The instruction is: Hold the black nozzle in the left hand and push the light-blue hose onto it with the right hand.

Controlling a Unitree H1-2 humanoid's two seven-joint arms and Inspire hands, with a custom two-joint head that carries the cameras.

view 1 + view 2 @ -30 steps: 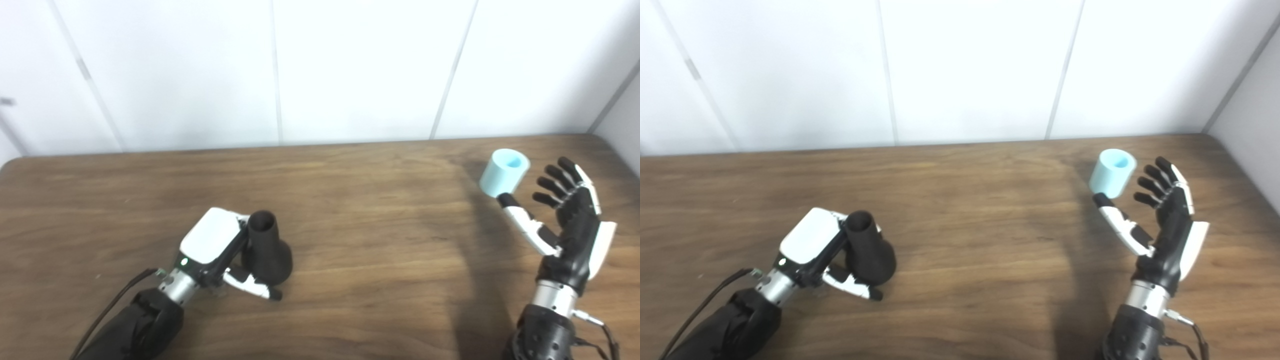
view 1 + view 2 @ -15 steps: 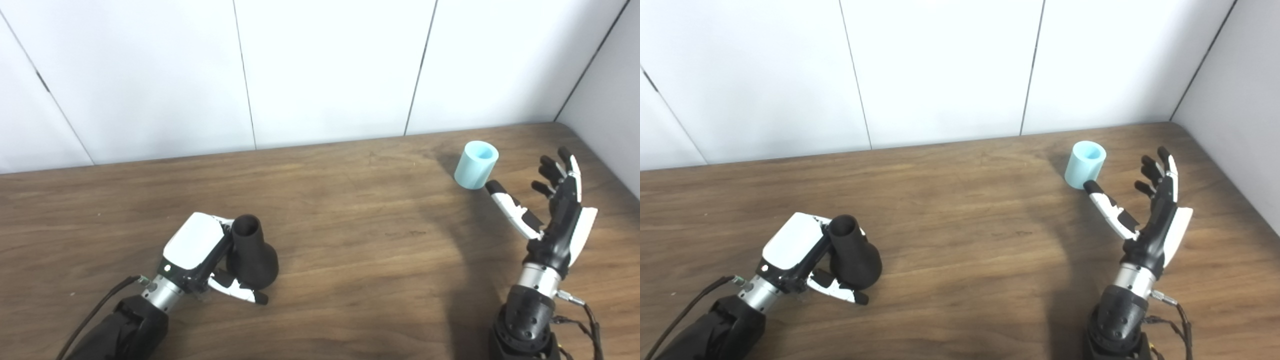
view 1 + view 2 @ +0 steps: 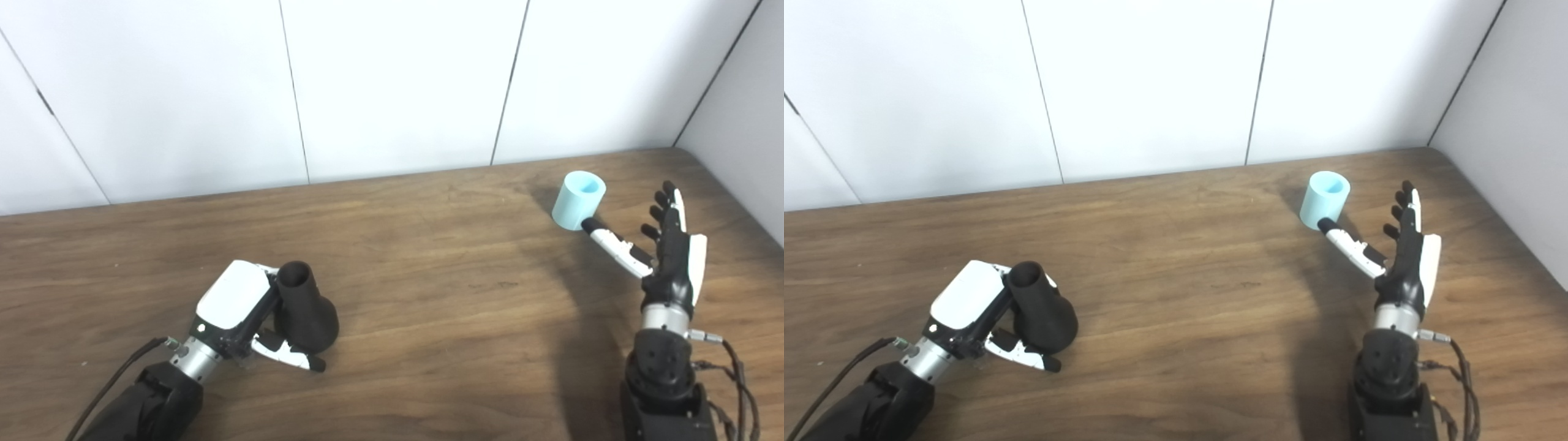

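Black plastic fills my left hand (image 3: pixel 236 306): the nozzle (image 3: pixel 303 309) stands on its flared base on the wooden table (image 3: pixel 429 306), narrow mouth up and tilted slightly toward the back wall (image 3: pixel 398 86). My fingers are wrapped around its neck on the far side, mostly hidden behind the hand's white back, and the thumb (image 3: pixel 288 355) lies along the near side of the flared base, so I read this hand as clasped on the nozzle. The base looks to be resting on the tabletop, though I cannot be sure of contact under the near edge.

On the other side, my right hand (image 3: pixel 1402 263) is raised with the palm turned toward the middle of the table and the fingers (image 3: pixel 1405 202) spread and straight, gripping nothing. The light-blue hose (image 3: pixel 1324 199), a short hollow cylinder, stands upright on the table just past the tip of my right thumb (image 3: pixel 1344 242). From both head cameras the thumb tip overlaps the lower edge of the hose, but I cannot tell whether it is touching or only passing in front of it. The fingers stand to the right of the hose, apart from it, so the piece sits near the gap between thumb and fingers rather than inside it.

Nozzle and hose are well apart, with bare wood between them. A dark cable (image 3: pixel 116 383) trails from my left wrist.
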